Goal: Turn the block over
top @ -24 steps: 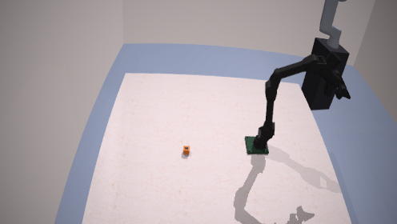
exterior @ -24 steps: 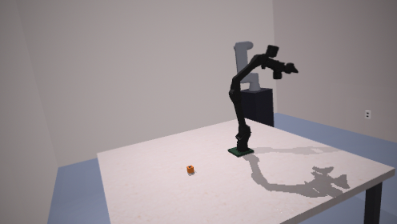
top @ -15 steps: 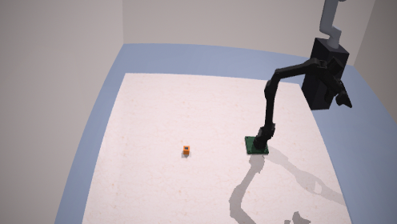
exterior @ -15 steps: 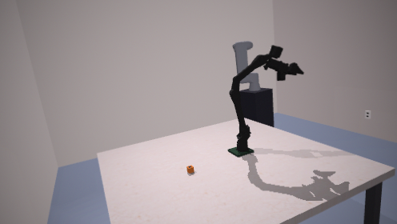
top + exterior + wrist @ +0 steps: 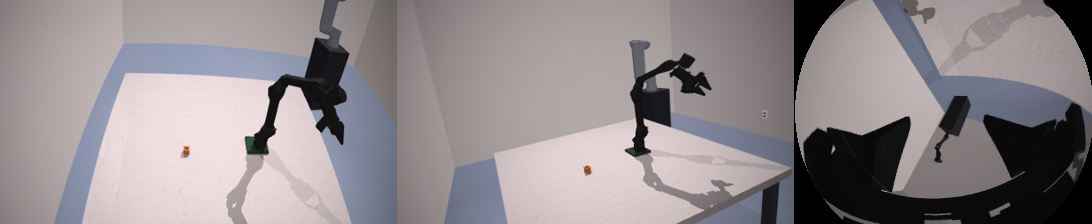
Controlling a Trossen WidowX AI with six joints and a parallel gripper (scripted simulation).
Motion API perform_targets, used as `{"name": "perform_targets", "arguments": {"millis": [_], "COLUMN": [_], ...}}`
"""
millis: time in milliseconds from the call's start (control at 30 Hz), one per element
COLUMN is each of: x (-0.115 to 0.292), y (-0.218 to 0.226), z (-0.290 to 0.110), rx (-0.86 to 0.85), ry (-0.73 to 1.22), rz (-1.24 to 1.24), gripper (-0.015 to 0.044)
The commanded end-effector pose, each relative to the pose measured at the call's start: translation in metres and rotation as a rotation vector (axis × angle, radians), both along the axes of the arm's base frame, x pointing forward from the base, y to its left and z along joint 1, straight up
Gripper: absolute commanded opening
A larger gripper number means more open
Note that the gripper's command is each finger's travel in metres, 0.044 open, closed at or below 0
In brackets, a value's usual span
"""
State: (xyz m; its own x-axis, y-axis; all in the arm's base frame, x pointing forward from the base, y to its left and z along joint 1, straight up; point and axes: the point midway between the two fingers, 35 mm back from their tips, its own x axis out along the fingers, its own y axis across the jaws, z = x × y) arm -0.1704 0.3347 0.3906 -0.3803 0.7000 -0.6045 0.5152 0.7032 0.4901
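A small orange block (image 5: 186, 150) (image 5: 587, 170) rests on the white table (image 5: 168, 192) (image 5: 557, 192), its dark marked side facing up. My gripper (image 5: 338, 134) (image 5: 703, 85) (image 5: 948, 119) is open and empty. It hangs high in the air at the far right side of the table, far from the block. The arm stands on a green base plate (image 5: 250, 147) (image 5: 638, 151). The wrist view shows my two dark fingers, the floor, walls, a black cabinet and part of the table with the arm's shadow; the block is out of that view.
A black cabinet (image 5: 326, 68) (image 5: 657, 106) (image 5: 955, 115) with a grey post (image 5: 330, 22) (image 5: 641, 60) stands behind the table beyond the arm. Blue floor (image 5: 100, 112) (image 5: 473, 192) surrounds the table. The table's edges lie close to my gripper's side.
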Motion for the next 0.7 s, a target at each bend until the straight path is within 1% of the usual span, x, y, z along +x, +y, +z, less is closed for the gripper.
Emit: {"name": "perform_targets", "arguments": {"millis": [0,167,233,333,500,667], "x": [0.047,0.121,0.153,0.191,0.251,0.333], "y": [0.03,0.057,0.057,0.06,0.057,0.037], "z": [-0.019,-0.04,-0.054,-0.066,-0.086,-0.114], "rx": [-0.012,-0.04,-0.082,-0.118,-0.187,-0.302], "ry": [-0.112,-0.253,-0.311,-0.388,-0.5,-0.623], "rz": [-0.052,-0.122,-0.181,-0.196,-0.198,-0.18], "gripper": [0.044,0.044,0.044,0.044,0.044,0.044]}}
